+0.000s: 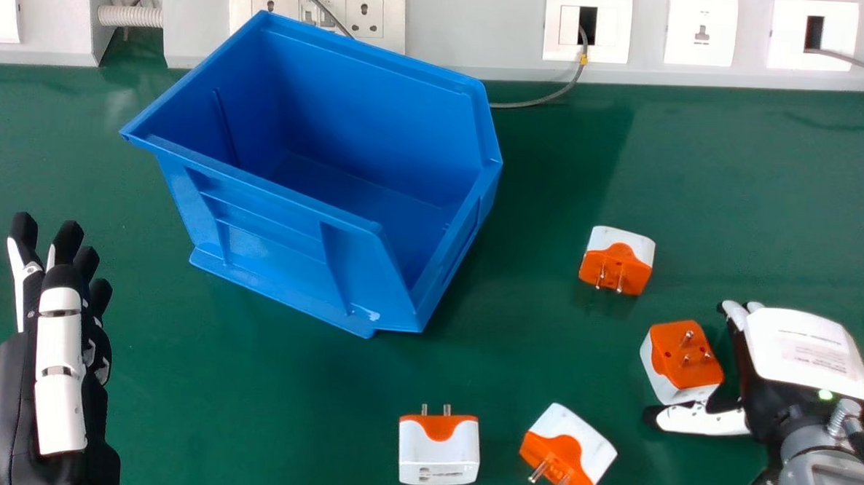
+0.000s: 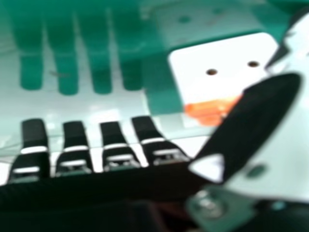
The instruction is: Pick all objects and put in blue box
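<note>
Adapter (image 1: 682,363) beside the right hand (image 1: 799,353) seems light, hard, slightly slippery; its white sides (image 1: 657,376) suit a pinch. This hand is open, empty.

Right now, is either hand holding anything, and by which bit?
Nothing is held: the left hand is empty, and the right hand has straight fingers, not curled round the plug beside it.

The open-topped blue box (image 1: 279,243) stands upright, skewed, at far left. 4 white-and-orange plug adapters lie apart: the far adapter (image 1: 619,259), prongs pointing near; the right adapter (image 1: 678,359), prongs up; the left adapter (image 1: 439,453), prongs pointing far; the near adapter (image 1: 569,452), prongs pointing near-left.
</note>
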Controlling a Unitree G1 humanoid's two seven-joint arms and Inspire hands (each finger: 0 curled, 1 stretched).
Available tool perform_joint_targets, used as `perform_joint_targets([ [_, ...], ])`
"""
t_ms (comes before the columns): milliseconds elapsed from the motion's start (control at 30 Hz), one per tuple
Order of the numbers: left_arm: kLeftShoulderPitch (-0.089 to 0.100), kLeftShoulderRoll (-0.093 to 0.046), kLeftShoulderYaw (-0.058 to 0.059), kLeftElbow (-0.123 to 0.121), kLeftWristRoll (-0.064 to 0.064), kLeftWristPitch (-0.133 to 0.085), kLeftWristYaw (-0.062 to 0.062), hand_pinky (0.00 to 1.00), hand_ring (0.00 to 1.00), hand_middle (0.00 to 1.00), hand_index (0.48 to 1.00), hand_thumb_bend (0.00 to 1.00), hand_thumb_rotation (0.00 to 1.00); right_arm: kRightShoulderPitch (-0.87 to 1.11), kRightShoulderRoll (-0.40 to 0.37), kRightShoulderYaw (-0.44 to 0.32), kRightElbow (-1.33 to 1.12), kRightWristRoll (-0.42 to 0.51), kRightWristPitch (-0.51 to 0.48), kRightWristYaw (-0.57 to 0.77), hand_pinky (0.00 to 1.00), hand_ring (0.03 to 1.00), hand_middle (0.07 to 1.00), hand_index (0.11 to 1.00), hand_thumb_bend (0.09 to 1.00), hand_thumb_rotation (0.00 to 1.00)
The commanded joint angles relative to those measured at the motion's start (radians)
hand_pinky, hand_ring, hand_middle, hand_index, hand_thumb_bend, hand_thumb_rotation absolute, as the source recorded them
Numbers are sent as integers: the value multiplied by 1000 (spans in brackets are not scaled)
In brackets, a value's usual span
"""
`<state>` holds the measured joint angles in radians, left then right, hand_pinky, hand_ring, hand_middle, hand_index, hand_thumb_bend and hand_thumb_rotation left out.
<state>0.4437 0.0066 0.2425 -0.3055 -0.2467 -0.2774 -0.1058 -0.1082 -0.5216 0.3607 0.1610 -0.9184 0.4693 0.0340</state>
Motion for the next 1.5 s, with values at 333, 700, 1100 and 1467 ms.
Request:
perform_joint_targets([
  [333,-1,-3,-4,-26,1,-8,1,1000,1000,1000,996,219,1000,-13,0,20,-16,-20,-8,34,803,884,908,885,687,612],
  [700,-10,4,2,-29,4,3,5,1000,1000,1000,996,216,1000,-71,3,-28,87,95,-129,25,567,654,711,732,614,370],
  [1100,-6,14,12,-43,-1,17,-2,1000,1000,1000,996,218,1000,-284,12,47,321,68,-117,128,415,527,603,556,519,205],
  [1467,3,10,14,-60,-3,30,-1,1000,1000,1000,994,227,1000,-362,37,97,412,68,-63,124,349,454,553,515,503,136],
])
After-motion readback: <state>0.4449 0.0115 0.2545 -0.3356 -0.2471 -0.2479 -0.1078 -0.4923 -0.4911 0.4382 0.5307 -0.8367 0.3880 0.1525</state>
